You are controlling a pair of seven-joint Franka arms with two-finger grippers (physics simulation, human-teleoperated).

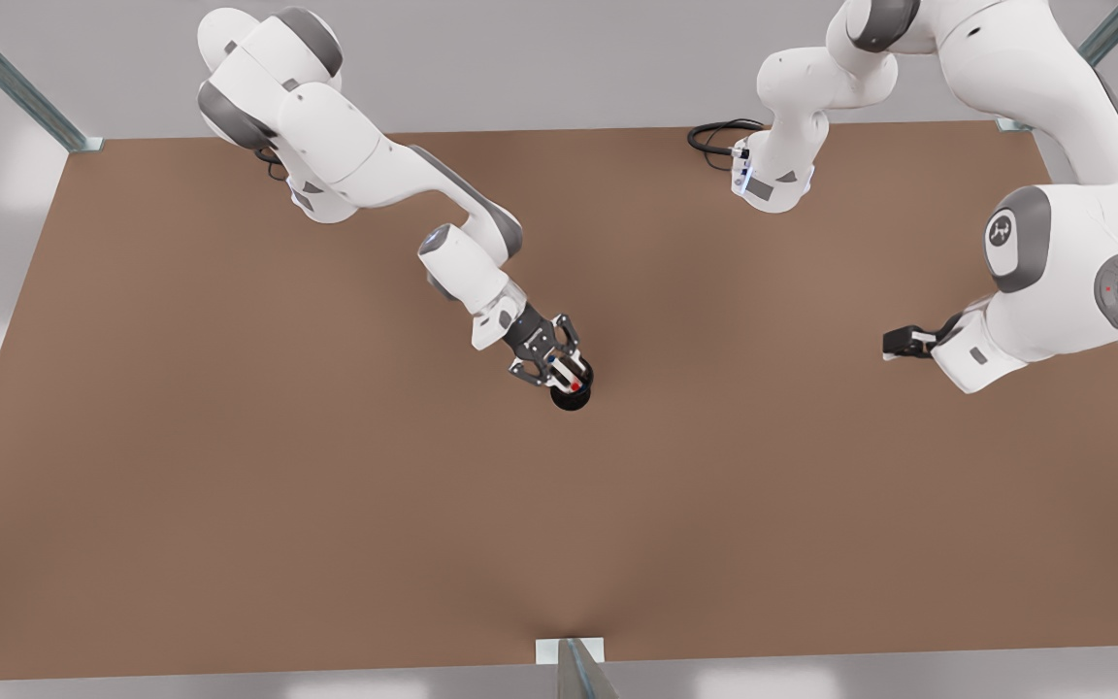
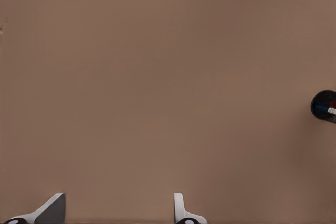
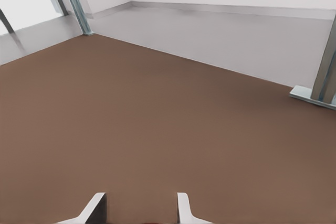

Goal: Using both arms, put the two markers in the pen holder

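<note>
**Brown table, both markers standing in the cup**

Black mesh pen holder [image 1: 575, 399] stands mid-table, with the red-capped marker [image 1: 575, 386] and the blue-capped marker [image 2: 321, 108] inside it. The right arm reaches out and slants down, its right gripper [image 1: 569, 374] just above the rim, fingers [image 3: 94, 206] apart and gripping nothing. At the front view's right the left arm is folded back. Its left gripper [image 1: 896, 343] waits well apart from the holder, spread wide and empty.

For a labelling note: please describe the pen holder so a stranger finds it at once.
On the wide brown table, look near the middle, at the tip of the arm on the front view's left. Under that right claw stands the pen holder, a small black round cup with a red marker inside.
</note>
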